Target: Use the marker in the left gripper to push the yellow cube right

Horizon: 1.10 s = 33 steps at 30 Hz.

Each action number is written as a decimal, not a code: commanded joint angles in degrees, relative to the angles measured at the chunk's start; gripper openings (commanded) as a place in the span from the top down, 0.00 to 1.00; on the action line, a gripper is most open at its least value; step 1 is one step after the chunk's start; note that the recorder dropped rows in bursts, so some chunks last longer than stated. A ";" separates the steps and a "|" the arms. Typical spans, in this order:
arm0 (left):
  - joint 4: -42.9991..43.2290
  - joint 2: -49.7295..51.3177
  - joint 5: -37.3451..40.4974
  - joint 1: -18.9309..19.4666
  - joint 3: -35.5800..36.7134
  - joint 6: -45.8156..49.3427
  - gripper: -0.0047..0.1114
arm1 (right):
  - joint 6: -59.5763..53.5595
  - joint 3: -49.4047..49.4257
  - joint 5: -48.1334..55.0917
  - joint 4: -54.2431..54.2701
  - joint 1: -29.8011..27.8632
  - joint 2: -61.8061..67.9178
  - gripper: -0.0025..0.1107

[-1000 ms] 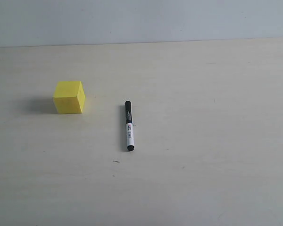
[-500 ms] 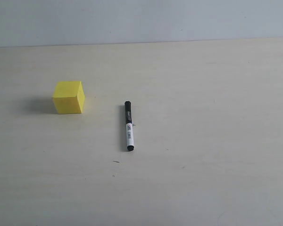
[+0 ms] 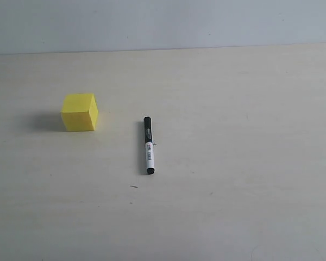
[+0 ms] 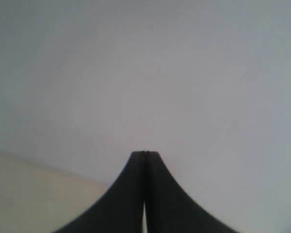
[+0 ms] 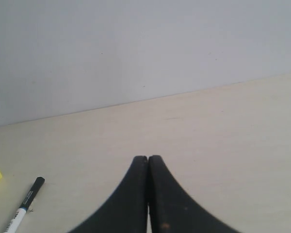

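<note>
Yellow cube [image 3: 79, 112]: plain faces, no marks. It sits on the desk [image 3: 250, 136] toward the left edge, closer to the far edge than the near one.

Marker [image 3: 148, 145]: lies flat to the right of the cube, about mid-desk, apart from it. The black cap points to the far edge. There is black print on the white barrel, too small to read. No pincer holds it.

Left pincer [image 4: 145, 154]: fingers pressed together, nothing between them, facing a grey wall [image 4: 145, 68].

Right pincer [image 5: 148, 158]: fingers likewise closed on nothing, above the desk.
</note>
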 commanded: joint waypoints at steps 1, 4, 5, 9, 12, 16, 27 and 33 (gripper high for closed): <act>1.06 14.32 16.73 -4.24 -8.12 9.20 0.96 | -0.43 0.24 -0.34 -0.03 0.01 -0.05 0.98; 0.29 22.81 28.11 -8.23 -14.87 17.25 0.96 | -0.43 0.24 -0.34 -0.03 0.01 -0.05 0.98; -0.09 25.80 32.88 -9.63 -17.59 18.81 0.96 | -0.43 0.24 -0.34 -0.03 0.01 -0.05 0.98; -0.39 36.68 50.97 -15.90 -27.52 23.10 0.96 | -0.43 0.24 -0.34 -0.03 0.01 -0.05 0.98; -1.30 43.09 60.69 -20.12 -33.72 23.05 0.96 | -0.43 0.24 -0.34 -0.03 0.01 -0.05 0.98; -8.77 50.33 62.48 -24.94 -38.46 24.32 0.96 | -0.43 0.24 -0.34 -0.03 0.01 -0.05 0.98; -18.50 66.14 62.92 -29.25 -50.46 22.31 0.96 | -0.43 0.24 -0.34 -0.03 0.01 -0.05 0.98; -25.79 72.16 62.56 -29.25 -52.17 22.31 0.96 | -0.43 0.24 -0.34 -0.03 0.01 -0.05 0.98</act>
